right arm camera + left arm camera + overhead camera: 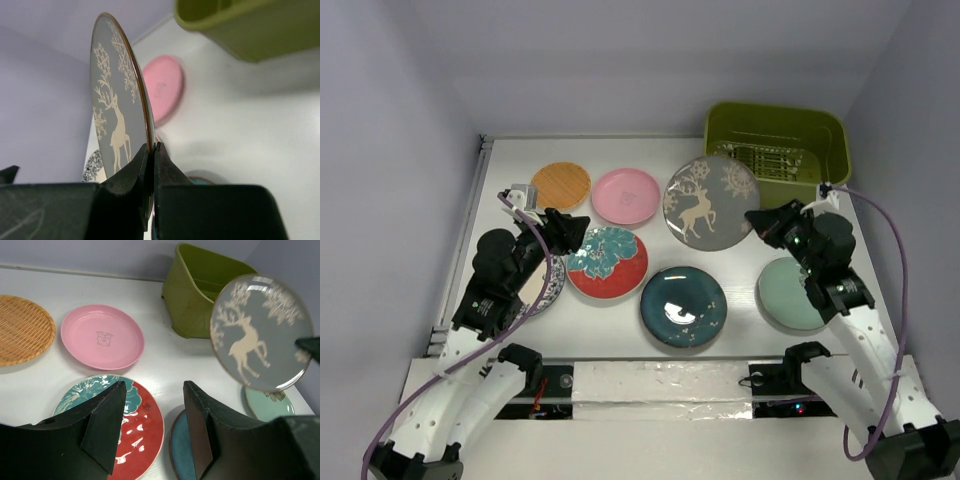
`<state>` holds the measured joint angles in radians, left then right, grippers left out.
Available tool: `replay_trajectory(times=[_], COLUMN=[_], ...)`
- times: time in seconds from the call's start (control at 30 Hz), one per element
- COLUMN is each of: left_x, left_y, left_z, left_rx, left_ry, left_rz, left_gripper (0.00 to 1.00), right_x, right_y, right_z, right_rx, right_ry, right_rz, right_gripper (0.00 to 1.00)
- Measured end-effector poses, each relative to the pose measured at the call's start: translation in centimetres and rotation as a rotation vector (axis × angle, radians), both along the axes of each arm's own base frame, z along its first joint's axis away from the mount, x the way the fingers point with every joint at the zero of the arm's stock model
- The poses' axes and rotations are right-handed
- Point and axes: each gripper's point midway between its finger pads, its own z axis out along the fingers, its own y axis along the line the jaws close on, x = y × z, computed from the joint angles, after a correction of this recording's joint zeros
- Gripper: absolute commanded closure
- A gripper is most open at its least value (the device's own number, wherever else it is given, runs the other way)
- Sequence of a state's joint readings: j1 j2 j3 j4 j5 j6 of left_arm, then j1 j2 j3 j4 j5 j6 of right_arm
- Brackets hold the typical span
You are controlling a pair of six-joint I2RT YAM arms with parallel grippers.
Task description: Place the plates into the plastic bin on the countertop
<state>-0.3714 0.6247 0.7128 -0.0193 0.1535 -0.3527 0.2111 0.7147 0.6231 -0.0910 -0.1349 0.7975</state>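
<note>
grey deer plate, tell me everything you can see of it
The grey deer plate is round and shallow, glossy like glazed ceramic, grey with a white deer and snowflake-like branches, and it has a thin brown rim. It is up off the countertop and tilted, its face turned toward the left arm's side. The right gripper is shut on its rim at the right side; nothing else touches it. It hangs close to the olive bin's near left corner.

Seven plates (626, 195) (one partly hidden) and one plastic bin (780, 125).
</note>
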Motion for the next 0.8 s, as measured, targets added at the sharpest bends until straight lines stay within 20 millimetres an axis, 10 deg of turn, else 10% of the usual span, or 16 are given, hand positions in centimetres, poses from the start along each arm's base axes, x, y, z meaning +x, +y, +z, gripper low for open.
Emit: replay_trajectory(times=[0.3,0.53,0.8], left_x=[-0.5,-1.0,-1.2], left_y=[0.2,0.3,0.2], left_z=[0.7,1.3,1.5], left_rx=[-0.009,-0.018,-0.021], left_ry=[-0.025,-0.047,-0.055], left_rz=[0.001,-0.002,-0.005], left_gripper=[0.54,0.54,0.54], right_x=[9.5,18.8,22.9], right_y=[-2.8,-11.2,-16.5], right_z=[9.5,6.5,0.7], right_rx=[-0.117,-0.157,-0.186], right_ry=[-0.107,0.017,0.184], right_rz=[-0.07,-0.255,-0.326], right_gripper=[1.0,1.0,1.0])
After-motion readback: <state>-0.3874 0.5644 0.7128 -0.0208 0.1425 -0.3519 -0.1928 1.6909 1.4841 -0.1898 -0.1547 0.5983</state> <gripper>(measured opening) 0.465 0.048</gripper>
